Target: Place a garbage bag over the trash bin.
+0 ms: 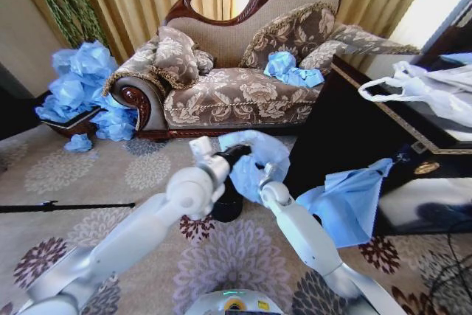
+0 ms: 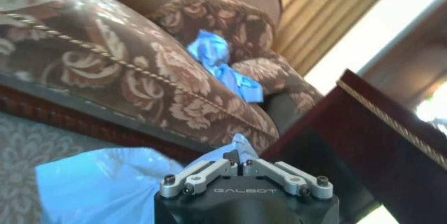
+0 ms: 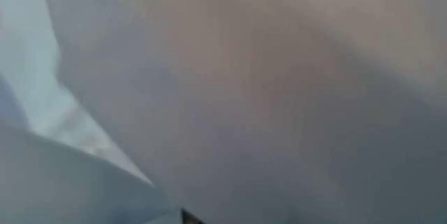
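The garbage bag (image 1: pixel 254 164) hangs bunched over the trash bin (image 1: pixel 227 208), whose black side shows low on the carpet (image 1: pixel 81 175) between the two arms; the thin blue film drapes from the fingers above the bin's top, so it seems to be held up in order to spread its mouth around the round rim. The left gripper (image 2: pixel 242 168) has its fingers pressed together on a pinch of the bag, the plastic billowing just below and beside them in the left wrist view. The right gripper (image 1: pixel 264 176) sits buried in the far side of the same bag (its wrist camera is smothered in pale film), and I cannot tell how its fingers stand. Judging by this, the bag is still held in the air, not yet on the bin. Room is tight on the right: the dark desk (image 1: pixel 369 119) rises just beside the right fingers, with another blue bag (image 1: pixel 350 197) slumped against it. Beyond the fingers stands the sofa (image 1: pixel 236 86); to the left, open carpet gives free space.
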Available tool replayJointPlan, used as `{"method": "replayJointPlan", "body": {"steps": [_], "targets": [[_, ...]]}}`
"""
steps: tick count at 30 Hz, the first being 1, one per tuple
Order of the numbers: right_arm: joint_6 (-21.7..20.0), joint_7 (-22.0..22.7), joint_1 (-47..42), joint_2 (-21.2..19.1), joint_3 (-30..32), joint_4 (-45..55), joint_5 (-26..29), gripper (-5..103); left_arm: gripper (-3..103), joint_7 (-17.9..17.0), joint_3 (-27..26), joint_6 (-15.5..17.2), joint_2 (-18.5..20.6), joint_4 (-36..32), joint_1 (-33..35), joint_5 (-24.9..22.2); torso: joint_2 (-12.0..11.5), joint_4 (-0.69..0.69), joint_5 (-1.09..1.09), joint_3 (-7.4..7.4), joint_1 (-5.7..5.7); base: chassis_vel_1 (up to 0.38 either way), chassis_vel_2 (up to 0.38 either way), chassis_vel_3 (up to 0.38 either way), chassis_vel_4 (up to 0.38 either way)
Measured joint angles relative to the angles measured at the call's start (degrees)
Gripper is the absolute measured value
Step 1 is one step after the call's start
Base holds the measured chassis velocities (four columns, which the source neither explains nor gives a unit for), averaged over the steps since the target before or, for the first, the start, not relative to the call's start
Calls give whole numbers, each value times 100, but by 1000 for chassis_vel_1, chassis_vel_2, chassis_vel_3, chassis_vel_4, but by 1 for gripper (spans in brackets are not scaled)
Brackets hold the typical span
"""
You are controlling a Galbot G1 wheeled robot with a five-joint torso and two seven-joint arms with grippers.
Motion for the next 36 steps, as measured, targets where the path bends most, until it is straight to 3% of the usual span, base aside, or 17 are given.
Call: {"method": "replayJointPlan", "body": {"steps": [2, 4, 5, 6, 7, 10, 12, 20, 23, 31, 36], "targets": [[-142, 54, 39, 6, -59, 3, 45, 0, 0, -24, -112, -19, 8, -34, 73, -80, 0, 0, 1, 0, 0, 0, 0, 0, 0], [-655, 247, 204, 24, -264, 38, 205, 0, 0, -157, -465, -112, 52, -199, 334, -383, 0, 1, 0, 0, 0, 0, 0, 0, 0], [-655, 247, 204, 24, -264, 38, 205, 0, 0, -157, -465, -112, 52, -199, 334, -383, 0, 1, 0, 0, 0, 0, 0, 0, 0], [-907, 335, 305, 16, -406, 57, 317, 0, 0, -198, -671, -155, 89, -293, 525, -473, 0, 1, 0, 0, 0, 0, 0, 0, 0], [-1191, 422, 404, 1, -538, 70, 430, 0, 0, -234, -884, -223, 150, -384, 774, -506, 0, 1, 0, 0, 0, 0, 0, 0, 0], [-1404, 495, 486, -10, -653, 71, 558, 0, 0, -245, -1017, -268, 187, -438, 974, -505, 0, 2, 0, 0, 0, 0, 0, 0, 0], [-1675, 650, 629, -47, -939, 28, 778, 0, 0, -223, -1352, -395, 221, -488, 1453, -404, 0, 3, 0, 0, 0, 0, 0, 0, 0], [-1878, 749, 801, 29, -1369, -234, 915, 0, 0, -86, -1758, -687, -125, -108, 1989, 68, 0, 0, 1, 0, 0, 0, 0, 0, 0], [-2173, 794, 1108, -44, -1799, -273, 1166, 0, 0, -171, -2080, -921, -364, 147, 2091, 201, 0, 0, 1, 0, 0, 0, 0, 0, 0], [-2973, 687, 2078, 15, -2525, -720, 1875, 0, 0, -243, -2551, -1030, -624, 307, 2381, 225, 0, 1, 0, 0, 0, 0, 0, 0, 0], [-3018, 580, 2247, 254, -2707, -1128, 1914, 0, 0, -141, -2539, -1024, -768, 322, 2537, 277, 0, 3, 0, 0, 0, 0, 0, 0, 0]]}}
